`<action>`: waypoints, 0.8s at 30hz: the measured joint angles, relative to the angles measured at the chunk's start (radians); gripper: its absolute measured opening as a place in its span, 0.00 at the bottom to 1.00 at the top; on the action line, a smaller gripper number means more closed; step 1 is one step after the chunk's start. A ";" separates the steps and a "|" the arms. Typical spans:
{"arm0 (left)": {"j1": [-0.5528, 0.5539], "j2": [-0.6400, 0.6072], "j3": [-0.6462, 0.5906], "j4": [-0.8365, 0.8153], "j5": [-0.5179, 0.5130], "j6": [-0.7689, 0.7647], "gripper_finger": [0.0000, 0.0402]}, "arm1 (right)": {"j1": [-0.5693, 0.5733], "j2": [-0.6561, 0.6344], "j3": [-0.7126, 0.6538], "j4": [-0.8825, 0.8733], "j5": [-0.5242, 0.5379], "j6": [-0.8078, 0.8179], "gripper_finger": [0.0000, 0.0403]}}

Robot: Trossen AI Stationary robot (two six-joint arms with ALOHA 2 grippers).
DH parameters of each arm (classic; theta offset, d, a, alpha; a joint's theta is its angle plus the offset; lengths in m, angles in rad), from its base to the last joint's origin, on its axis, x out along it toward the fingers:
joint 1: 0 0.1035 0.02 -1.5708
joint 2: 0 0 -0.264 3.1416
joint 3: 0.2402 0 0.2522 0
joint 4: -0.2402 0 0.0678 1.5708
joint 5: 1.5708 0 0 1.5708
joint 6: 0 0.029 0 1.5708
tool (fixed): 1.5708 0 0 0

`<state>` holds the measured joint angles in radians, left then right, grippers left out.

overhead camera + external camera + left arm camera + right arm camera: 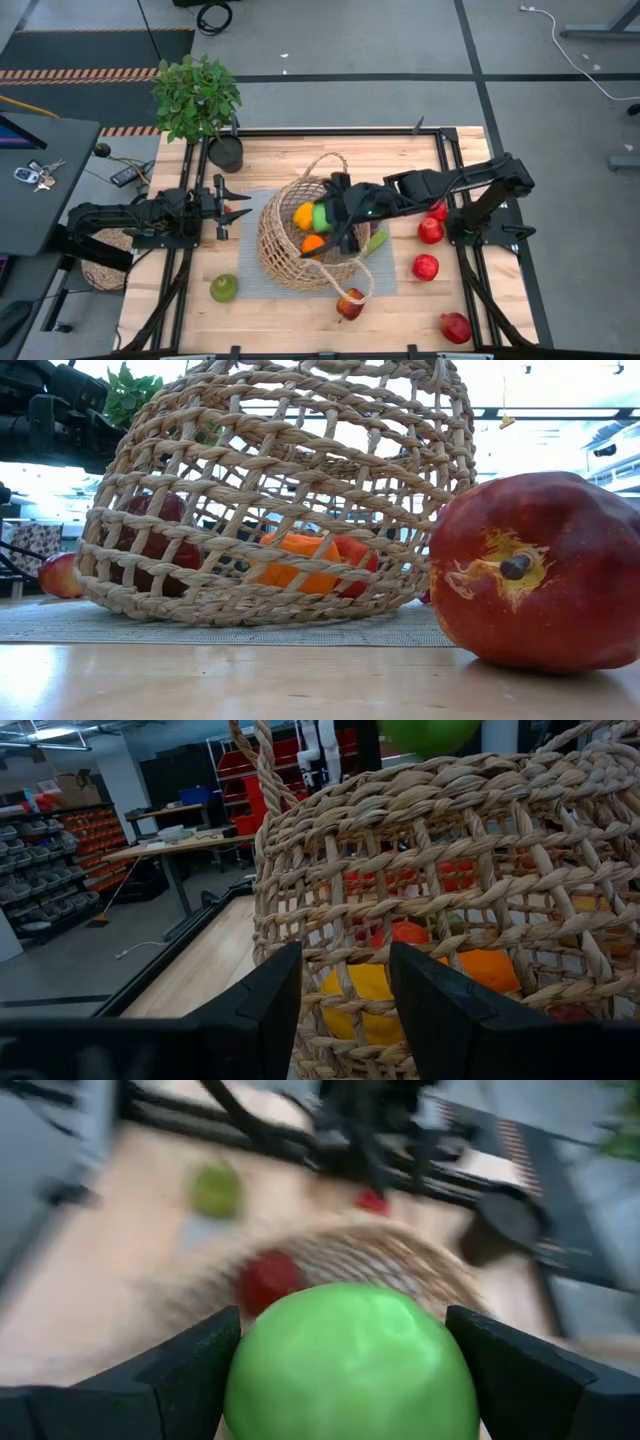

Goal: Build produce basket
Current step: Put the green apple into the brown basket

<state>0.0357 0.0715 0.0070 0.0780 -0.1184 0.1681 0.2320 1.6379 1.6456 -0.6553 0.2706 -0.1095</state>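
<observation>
The woven wicker basket (300, 240) lies tilted on a grey mat (250, 272) at the table's middle. It holds a yellow-orange pepper (303, 214), an orange (313, 243) and a red fruit (150, 545). My right gripper (335, 215) reaches in from the right, above the basket's opening, and is shut on a green pepper (321, 217). Loose produce lies around the basket: red apples (431, 231) (425, 267), a pomegranate (455, 327), a red-yellow apple (350, 305) and a green fruit (223, 288). My left gripper (238, 205) stands left of the basket, open and holding nothing. My right gripper pinches the green pepper (350, 1360) between its two fingers (190, 1365), one on each opposite side of it. The fingers slant downward from the table's right side. The pepper hangs clear above the basket's opening, touching nothing else.
A leafy potted plant (197, 95) in a dark pot (226, 153) stands at the far left corner. A dark side desk with keys (35, 175) stands beyond the table's left edge. Bare wood shows along the near edge (300, 335).
</observation>
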 joint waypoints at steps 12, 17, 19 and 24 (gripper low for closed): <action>0.000 0.000 0.000 0.000 0.000 0.000 0.40 | 0.099 0.001 -0.159 0.054 0.566 -0.509 0.86; 0.000 0.000 0.000 0.000 0.000 0.000 0.40 | 0.105 0.001 -0.178 0.063 0.573 -0.664 0.86; 0.000 0.000 0.000 0.000 0.000 0.000 0.40 | 0.110 0.001 -0.182 0.063 0.588 -0.697 0.86; 0.000 0.000 0.000 0.000 0.000 0.000 0.40 | 0.134 0.001 -0.192 0.063 0.627 -0.782 0.86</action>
<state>0.0360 0.0717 0.0067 0.0780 -0.1183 0.1680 0.3657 1.6390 1.4536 -0.5918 0.8973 -0.8918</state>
